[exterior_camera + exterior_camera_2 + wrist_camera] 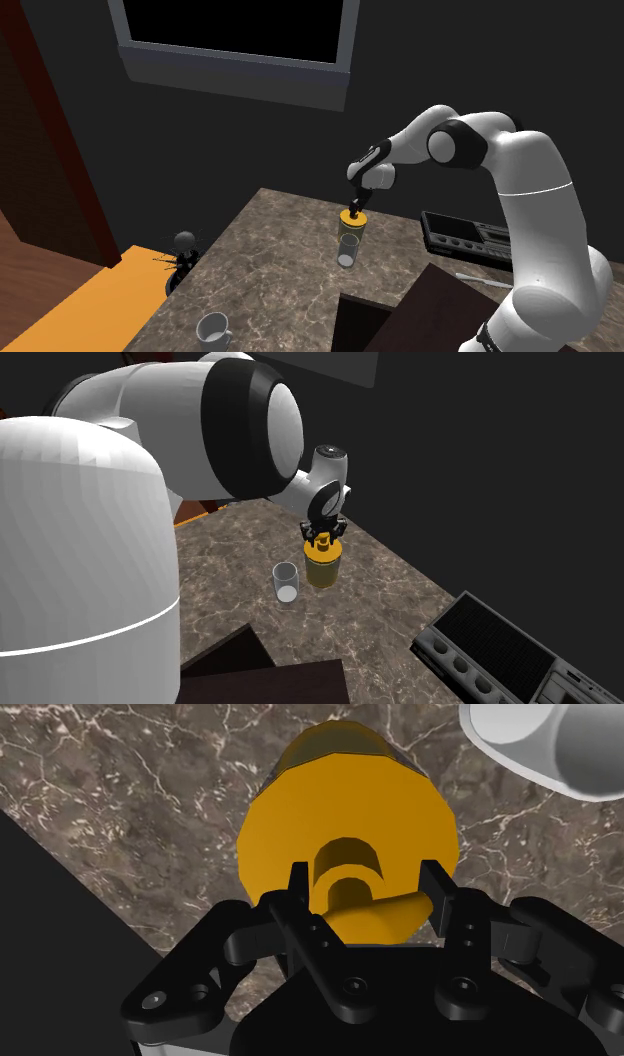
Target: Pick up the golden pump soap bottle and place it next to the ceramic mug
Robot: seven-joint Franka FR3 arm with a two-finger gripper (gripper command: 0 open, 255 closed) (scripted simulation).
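Big dark brown marble-patterned countertop (270,270) spread across the scene, and the white Franka arm (530,170) arches over it from the dark brown box stand (400,315) at the shoulder view's lower right. Near the far edge, toward that view's right, sits a flat grey appliance with a row of knobs (465,235). Out in the middle of the counter, there's the golden-orange pump soap bottle with its olive body (352,222), standing upright on the stone. Just beside it, on the nearer side in the shoulder view, is a clear drinking glass (347,255). The plain white mug (213,328) is well apart from both, down at the near edge toward the shoulder view's left. And right on top of the bottle, the all-black gripper (367,889) points straight down, its fingers (300,894) drawn in narrow and pressed against the pump head from either side, clasping it.
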